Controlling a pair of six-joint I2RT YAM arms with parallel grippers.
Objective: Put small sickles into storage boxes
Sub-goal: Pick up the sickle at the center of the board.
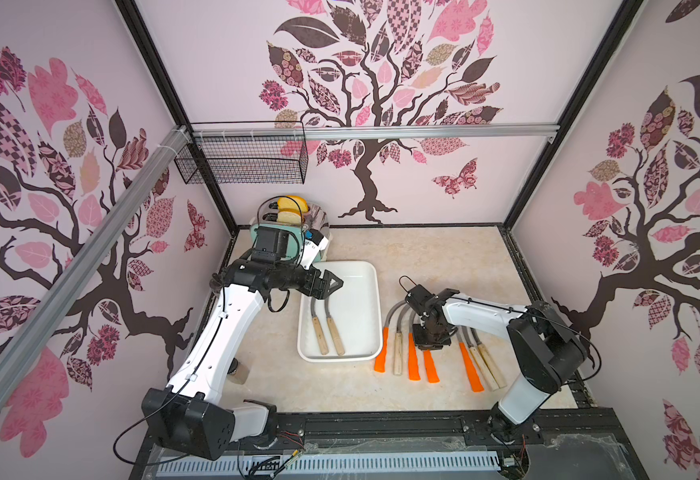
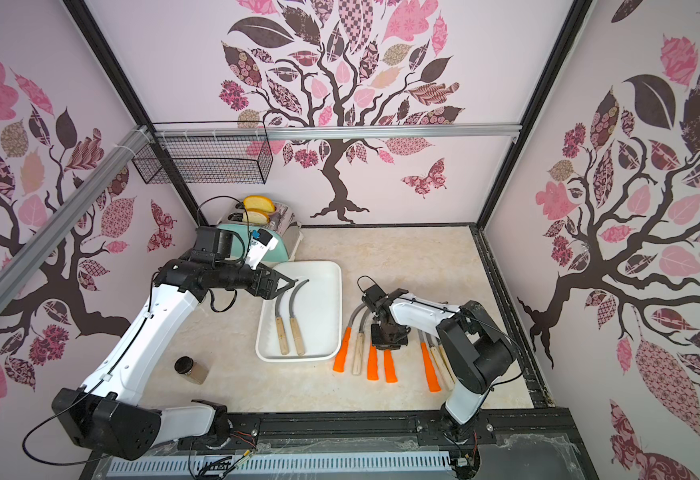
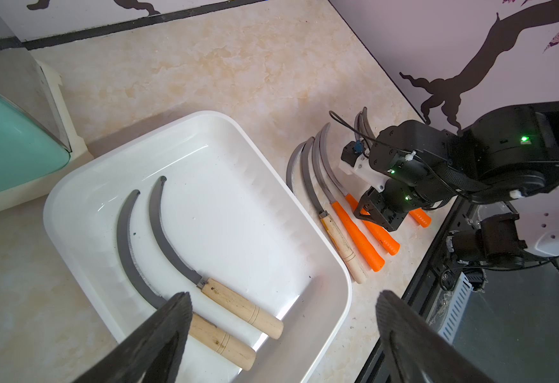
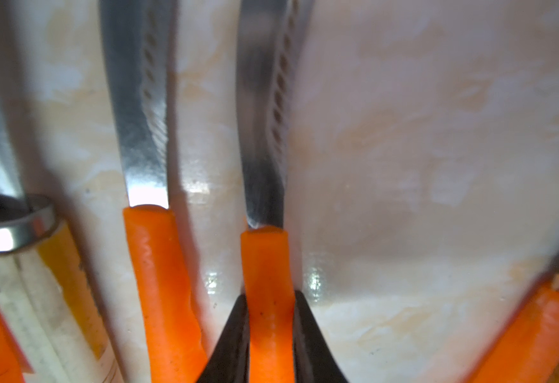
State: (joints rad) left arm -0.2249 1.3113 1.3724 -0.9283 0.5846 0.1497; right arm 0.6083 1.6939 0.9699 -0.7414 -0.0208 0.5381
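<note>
Beige marble-look tabletop (image 1: 443, 257) fills the lower middle of both top views, and a black wire mesh basket (image 1: 248, 162) hangs off the back wall rail above it. Next down, the shallow white plastic tray (image 1: 356, 307) with rounded corners sits left of centre. A mint-green and chrome toaster (image 2: 281, 249) with bread slices poking out stands just behind the tray's far-left corner.

The left gripper (image 1: 331, 286) hovers over the tray's far end, jaws spread wide, nothing in them. The left wrist view backs that up: its black fingers (image 3: 165, 331) stand well apart.

The right gripper (image 1: 429, 343) points down into the row beside the tray. From above, its body hides the contact. The right wrist view shows the fingers (image 4: 235, 338) pinched tight on either side of a curved grey-bladed orange-handled sickle (image 4: 264, 258), just below where blade meets handle. Can't tell if it's off the table.

Two pale wooden-handled sickles (image 3: 238, 306) lie side by side in the tray, handles toward the near edge. In the top right view only the right one shows its blade right to the tip; in the top left view the left gripper covers the tips (image 1: 335, 337).

Seven more sickles (image 1: 398, 353) sit on the table just right of the tray, counting the gripped one: four orange, three wooden. The left wrist view only catches some, since the right arm blocks the rest.

A small brown jar with a dark lid (image 2: 190, 370) stands near the left arm, which mostly hides it in a top view (image 1: 238, 374).
</note>
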